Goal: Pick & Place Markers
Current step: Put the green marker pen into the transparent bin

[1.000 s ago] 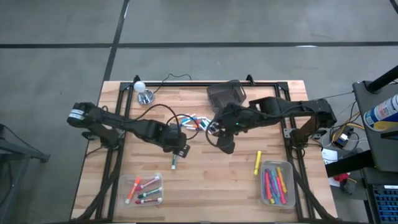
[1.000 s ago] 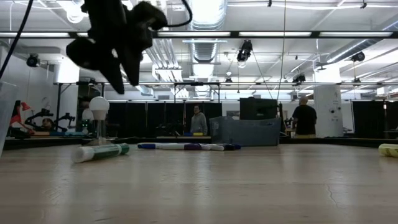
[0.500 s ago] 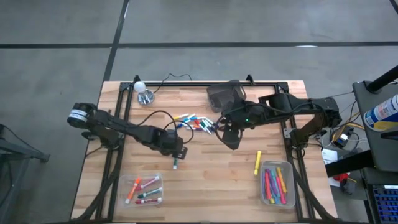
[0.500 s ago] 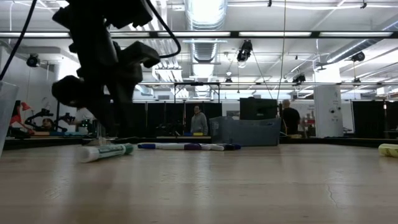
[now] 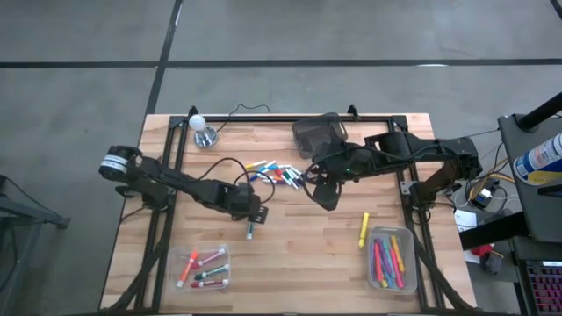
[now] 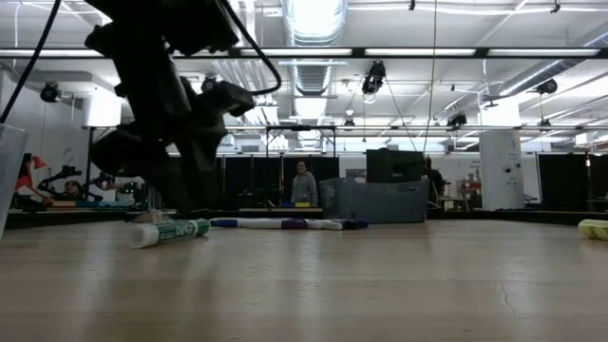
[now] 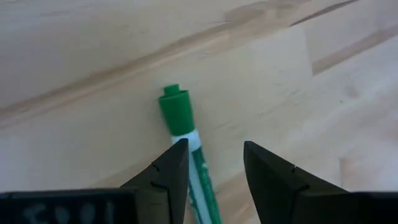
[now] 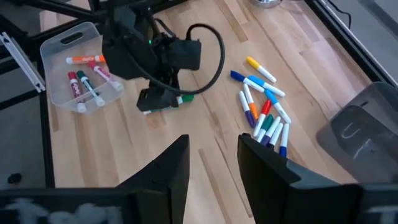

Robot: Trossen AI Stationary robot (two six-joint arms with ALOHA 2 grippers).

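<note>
Wooden counter (image 5: 290,237) laid out for sorting: loose heap of markers (image 5: 277,171) near the middle toward the far edge, just beside the dark mesh bin (image 5: 320,134); clear tray (image 5: 204,268) at the near left corner holding a few red and orange pens; second clear tray (image 5: 392,259) at the near right holding many more in mixed colours. Probably placed so each arm feeds the tray on its own side. Small lamp (image 5: 204,133) at the far left corner, away from the work.

Left arm stretched low across the counter from its left-edge base, wrist tipped down, left pincer (image 7: 210,163) open and straddling a green marker (image 7: 185,143) that lies flat on the wood, between heap and left tray. One finger close against the pen's white body, the other standing clear; nothing gripped yet. Judged a grasp about to close, pen lying roughly along the gap rather than across it, so a slip looks possible.

Right arm reaching in from the right edge, elbow bent, right pincer (image 5: 323,197) raised above the counter just beside the heap, partly open and empty in its wrist view.

Single yellow marker (image 5: 363,229) lying alone just beside the right tray, not yet inside.
</note>
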